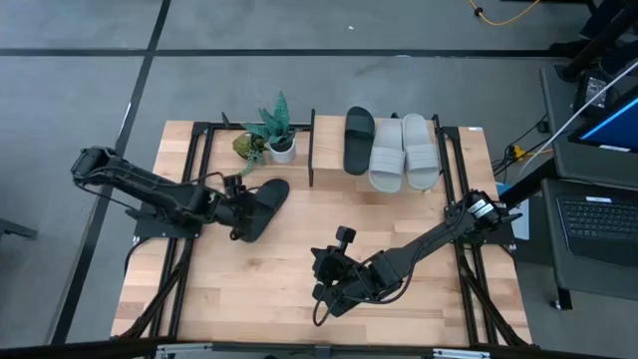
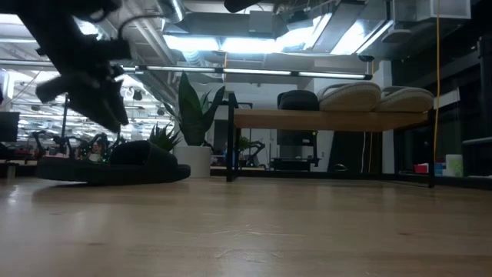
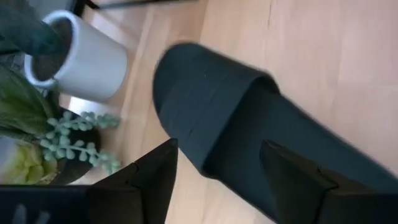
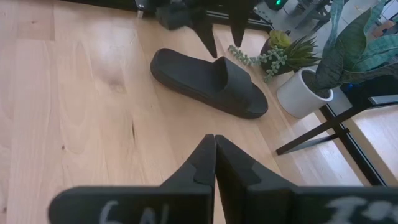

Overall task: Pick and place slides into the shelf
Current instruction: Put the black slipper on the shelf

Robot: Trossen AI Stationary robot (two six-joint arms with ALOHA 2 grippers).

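One black slide (image 1: 267,202) (image 2: 115,165) lies sole down on the table, its toe toward the potted plants. My left gripper (image 1: 239,209) (image 3: 219,146) hangs open just above it, one finger over its footbed and the other beside its strap, apart from it in the low view. My right gripper (image 1: 321,269) (image 4: 215,146) is shut near the table's near edge, pointing at that slide (image 4: 211,81). The shelf (image 1: 329,150) (image 2: 330,119) stands at the far edge. On its top board rest another black slide (image 1: 359,140) and two light grey slides (image 1: 387,155) (image 1: 420,150).
A leafy plant in a white pot (image 1: 282,148) (image 3: 87,62) and a small succulent (image 1: 247,147) stand just beyond the slide's toe, left of the shelf. Black frame rails run along the table's left and right sides. Bare wood lies between the two arms.
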